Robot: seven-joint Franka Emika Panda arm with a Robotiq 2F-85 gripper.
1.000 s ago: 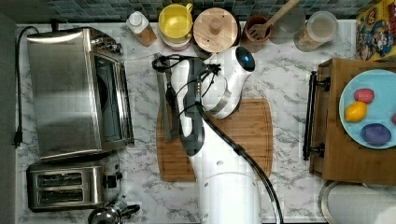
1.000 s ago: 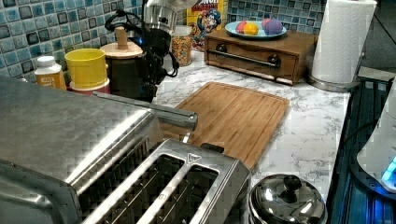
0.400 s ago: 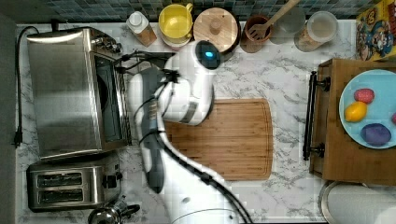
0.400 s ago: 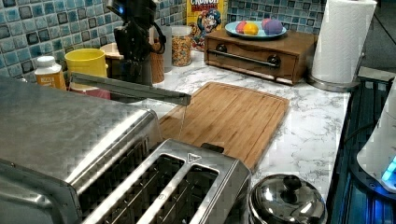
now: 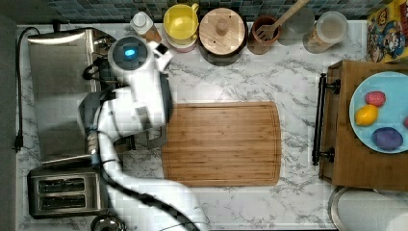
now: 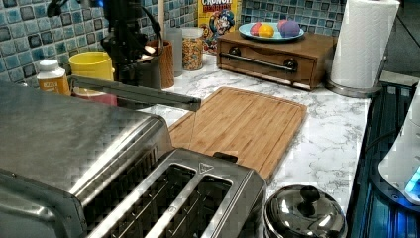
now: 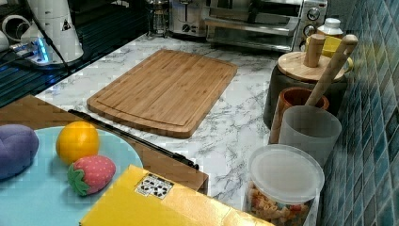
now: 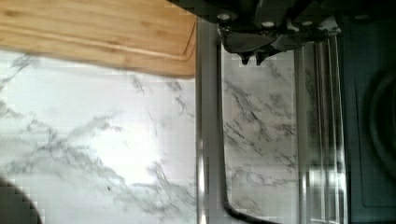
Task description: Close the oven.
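Marble counter [image 5: 231,82], arm bent over oven [image 5: 57,101] door

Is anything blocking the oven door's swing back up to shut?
Nothing visible does. The oven door hangs open, roughly level, with only bare marble counter seen through its glass in the wrist view. The cutting board lies beside it.

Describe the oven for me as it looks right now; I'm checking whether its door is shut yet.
The oven is a boxy brushed-steel toaster oven at the top view's left, on the marble counter above the two-slot toaster. Its glass-paned door with a steel bar handle is still open, held out about level over the counter beside the cutting board. Small knobs sit at its front in the right view. A black power cord runs down its far side. The robot arm hangs over the door.
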